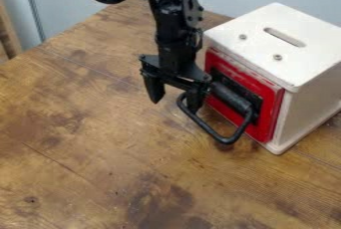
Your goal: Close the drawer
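Currently, entries run from the left edge of the scene to the right.
Table (80,163): worn wooden top with dark stains; fills the frame from the left edge to the near edge, its far edge running up toward the back.
Arm (170,14): black, comes in from the top edge, reaches down over the middle of the table.
Gripper (172,88): points down at the table, fingers apart, nothing between them; tips hang just above the wood, the left one just left of the handle loop, the right one inside it.
Handle (220,123): large black looped bar, sticks out from the drawer front toward the table's near-left; the right finger is close beside its upper end, contact cannot be told.
Drawer (253,99): red front with a black panel, set in the left-facing side of the white box; the front stands slightly out from the box face, exact gap cannot be told.
White box (296,59): small, sits at the table's right edge, toward the far right corner; top face shows a slot.
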Action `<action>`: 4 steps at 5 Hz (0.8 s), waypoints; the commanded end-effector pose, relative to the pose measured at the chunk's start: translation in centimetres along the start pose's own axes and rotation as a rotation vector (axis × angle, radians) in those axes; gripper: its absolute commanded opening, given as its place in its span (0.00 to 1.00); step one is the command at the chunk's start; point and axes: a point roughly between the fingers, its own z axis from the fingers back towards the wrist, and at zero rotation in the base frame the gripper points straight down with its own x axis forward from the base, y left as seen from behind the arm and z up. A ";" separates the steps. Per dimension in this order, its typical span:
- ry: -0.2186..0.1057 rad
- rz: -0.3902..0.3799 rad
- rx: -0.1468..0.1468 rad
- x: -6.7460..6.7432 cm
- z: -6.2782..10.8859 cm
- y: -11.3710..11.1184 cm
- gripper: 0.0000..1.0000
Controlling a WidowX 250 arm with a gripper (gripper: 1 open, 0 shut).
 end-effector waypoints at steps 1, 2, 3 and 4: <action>-0.138 0.009 -0.002 0.8 5.3 1.1 1.00; -0.111 0.006 -0.004 0.6 5.7 0.3 1.00; -0.120 0.006 -0.005 0.2 4.9 -0.7 1.00; -0.111 0.013 -0.002 1.0 5.3 -0.8 1.00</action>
